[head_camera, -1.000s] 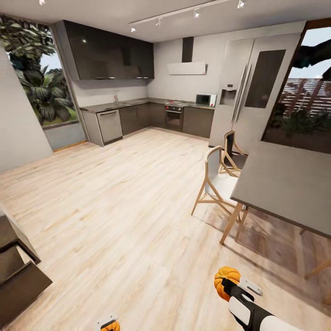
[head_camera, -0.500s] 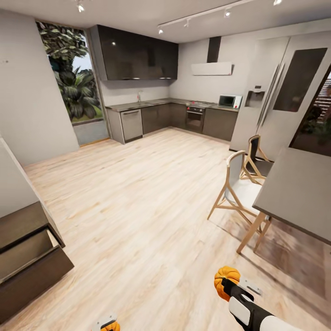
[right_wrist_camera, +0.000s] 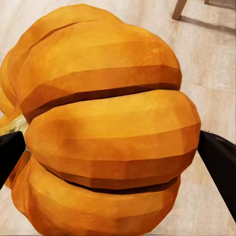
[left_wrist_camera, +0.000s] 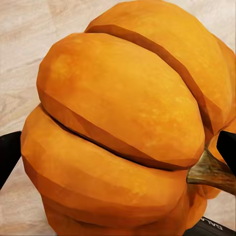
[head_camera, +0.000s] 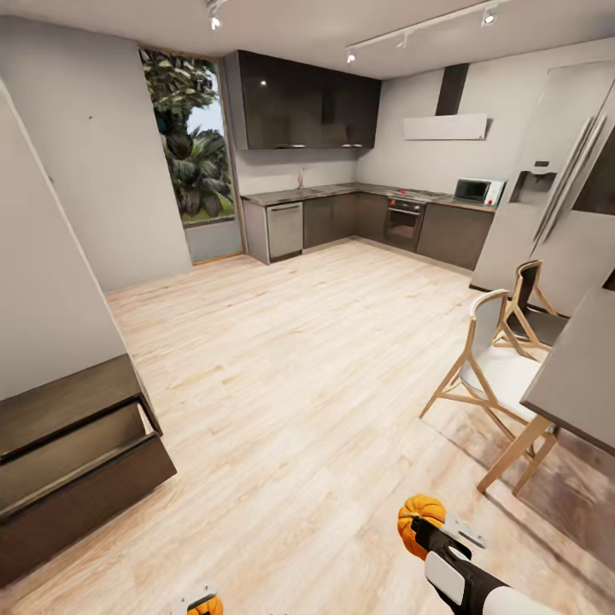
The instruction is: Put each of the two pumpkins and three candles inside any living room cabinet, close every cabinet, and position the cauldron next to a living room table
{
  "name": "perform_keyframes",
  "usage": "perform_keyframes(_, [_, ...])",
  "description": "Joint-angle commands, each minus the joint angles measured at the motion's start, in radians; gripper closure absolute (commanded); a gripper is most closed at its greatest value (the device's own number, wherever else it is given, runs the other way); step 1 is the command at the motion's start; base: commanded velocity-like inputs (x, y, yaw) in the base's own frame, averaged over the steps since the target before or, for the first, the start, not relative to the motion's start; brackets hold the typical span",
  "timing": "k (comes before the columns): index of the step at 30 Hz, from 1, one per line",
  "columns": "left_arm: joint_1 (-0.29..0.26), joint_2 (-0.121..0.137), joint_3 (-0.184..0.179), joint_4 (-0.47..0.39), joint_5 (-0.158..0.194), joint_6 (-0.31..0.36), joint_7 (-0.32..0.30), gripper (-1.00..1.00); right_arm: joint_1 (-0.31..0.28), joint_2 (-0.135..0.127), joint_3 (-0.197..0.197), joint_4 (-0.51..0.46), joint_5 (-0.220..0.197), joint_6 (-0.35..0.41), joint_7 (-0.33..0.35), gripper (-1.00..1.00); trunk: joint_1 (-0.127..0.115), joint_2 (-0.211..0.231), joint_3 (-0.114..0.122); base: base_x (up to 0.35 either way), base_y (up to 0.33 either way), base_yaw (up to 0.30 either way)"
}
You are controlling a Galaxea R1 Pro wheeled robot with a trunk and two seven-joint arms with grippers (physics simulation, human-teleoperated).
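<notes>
I've been swinging the base round to the left: over the last second the whole head picture has slid, so the kitchen units and the dining table (head_camera: 581,376) with its chairs (head_camera: 491,376) have drifted to the right, and the cabinet (head_camera: 73,465) has come much further into view at the lower left. That is camera motion, not the furniture moving. The cabinet's top drawer stands pulled out, which I read as the place I am heading for. My right end effector (head_camera: 416,523) is clenched on one pumpkin (head_camera: 420,514), carried low in front of me over the wooden floor (head_camera: 282,359); the right wrist view shows its black fingers (right_wrist_camera: 219,164) pressed against both flanks of the fruit. The left end effector (head_camera: 203,605) shows at the bottom edge of the head view with the other pumpkin (left_wrist_camera: 118,128) gripped, its dark stem poking out to one side in the left wrist view, a black finger (left_wrist_camera: 9,155) at each side of it. Both pumpkins are therefore aloft and not yet stowed. My judgement is that the turn needs a little more before the drawer sits squarely ahead; then I must close in without clipping its open front.
</notes>
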Motion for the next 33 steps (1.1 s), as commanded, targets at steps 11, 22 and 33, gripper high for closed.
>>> perform_keyframes(11, [-0.001, 0.001, -0.007, 0.001, 0.006, 0.001, 0.006, 1.0, 0.0, -0.001, 0.01, -0.003, -0.005, -0.003, -0.006, 1.0, 0.0, -0.001, -0.001, -0.016, 0.135, 0.29])
perform_keyframes(22, [-0.001, 0.001, -0.007, 0.002, 0.006, 0.001, 0.006, 1.0, 0.0, -0.001, 0.01, -0.003, 0.049, -0.003, -0.007, 1.0, 0.0, -0.001, -0.001, 0.0, 0.08, 0.29])
perform_keyframes(33, [-0.001, 0.0, -0.007, 0.005, 0.006, 0.001, 0.006, 1.0, 0.0, 0.0, 0.009, -0.003, 0.086, -0.003, -0.007, 1.0, 0.0, -0.001, -0.001, 0.0, 0.0, 0.291])
